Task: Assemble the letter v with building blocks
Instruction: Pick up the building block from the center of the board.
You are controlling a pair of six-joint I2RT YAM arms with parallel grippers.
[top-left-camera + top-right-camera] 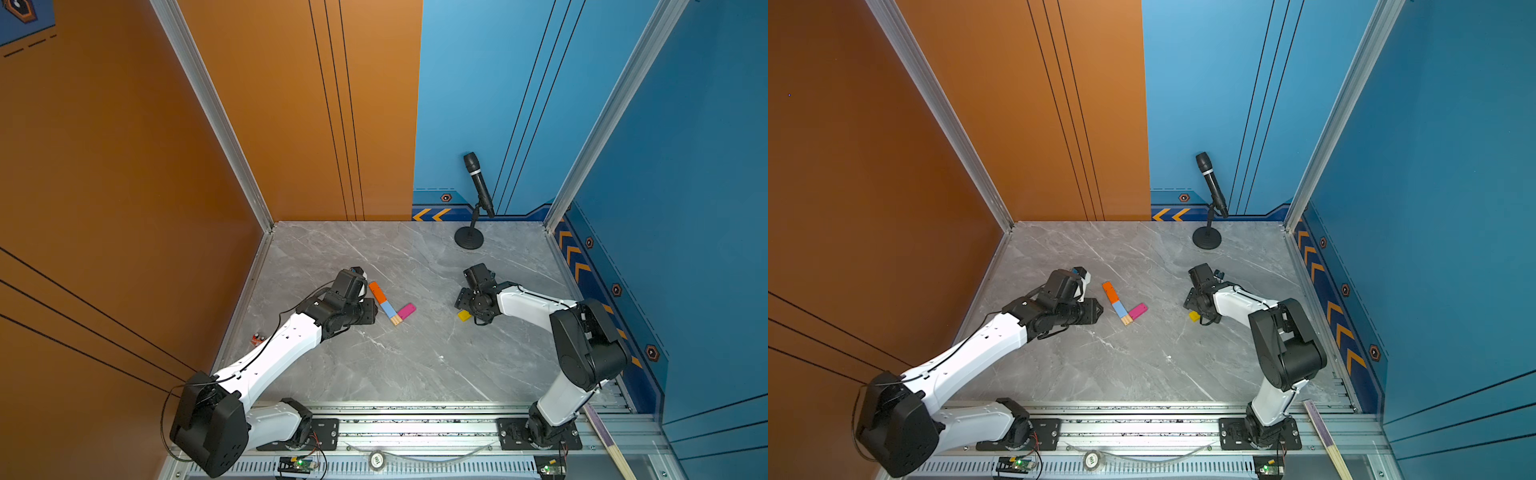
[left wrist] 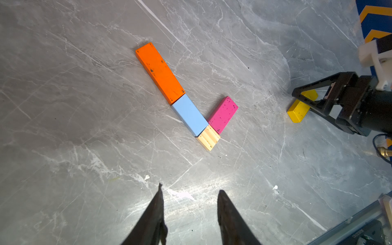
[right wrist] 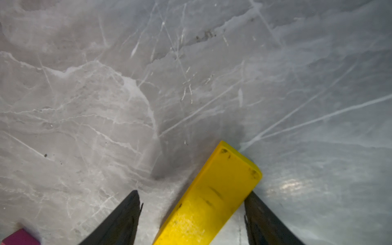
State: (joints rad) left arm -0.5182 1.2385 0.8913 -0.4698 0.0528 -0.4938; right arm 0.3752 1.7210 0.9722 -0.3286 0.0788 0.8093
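On the grey marble desk [image 1: 415, 365] the letter v [image 1: 1120, 308] is only part built and lies about mid-desk, between the two arms. One stroke is whole: the orange block [image 2: 160, 73], the light blue block [image 2: 189, 114] and the small wood block [image 2: 208, 137] lie flat in a straight line, end touching end, with the wood at the point. The pink block [image 2: 222, 114] starts the other stroke. Its near end touches the side of the wood block and a corner of the blue one, and it slants away from them. The yellow block [image 3: 214, 195] is not in the shape; it lies flat on the desk well apart from the rest, toward the right arm. The right claw [image 3: 192, 193] is down over it with its jaws spread wider than the block: in the right wrist view one finger [image 3: 258, 216] touches the block's long edge while the other stands clear of it, so the block is straddled, not clamped. The left claw [image 2: 190, 187] hovers near the orange-and-blue stroke, its jaws a little way apart and holding nothing — only desk shows between the tips. A microphone [image 1: 480, 183] on a round stand sits at the desk's far edge, and a small red-and-yellow gadget [image 1: 257, 338] lies at its left edge.
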